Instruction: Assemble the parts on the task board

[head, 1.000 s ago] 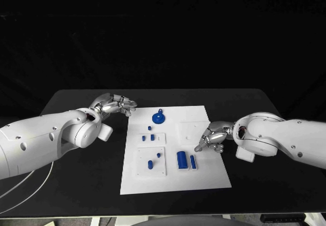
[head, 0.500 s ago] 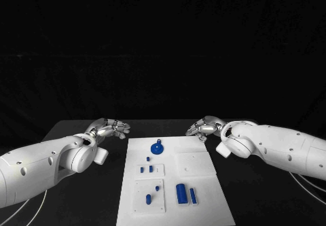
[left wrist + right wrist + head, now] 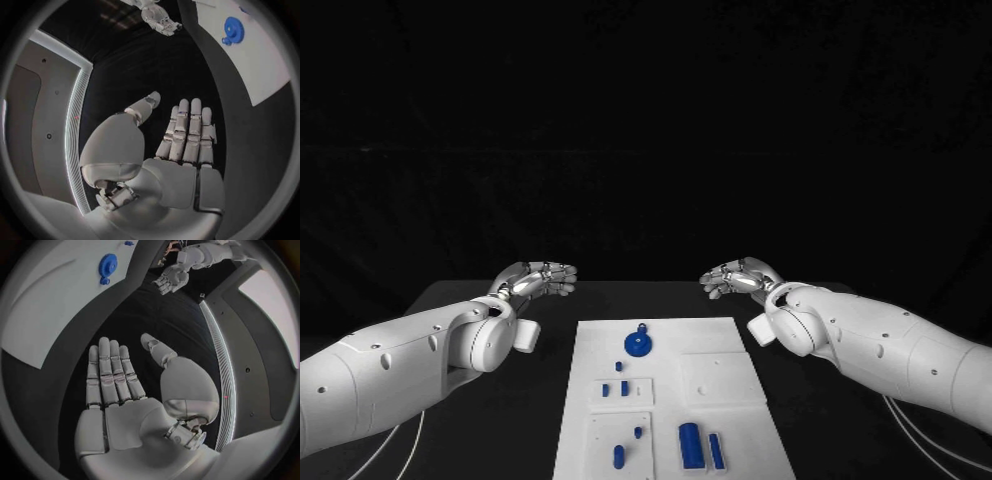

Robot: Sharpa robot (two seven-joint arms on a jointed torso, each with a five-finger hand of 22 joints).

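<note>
The bench (image 3: 516,420) is black, the task board (image 3: 733,335) plain white. The parts are blue, among them a round toothed gear (image 3: 638,345). Both arms are white; the left hand (image 3: 535,279) and right hand (image 3: 740,277) are silver.

Matt white task board (image 3: 733,345) on a matt black table (image 3: 473,300); beside it, glossy white plastic arms carry hands of smooth silvery metal.

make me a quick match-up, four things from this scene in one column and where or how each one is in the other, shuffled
Things:
1. left hand
2. right hand
3. blue gear
4. task board

States:
a. white plate on the black table
b. lies on the board's far end
c. held up, empty, beyond the board's far left corner
d. held up, empty, beyond the board's far right corner

Pairs: 1-c, 2-d, 3-b, 4-a
</note>
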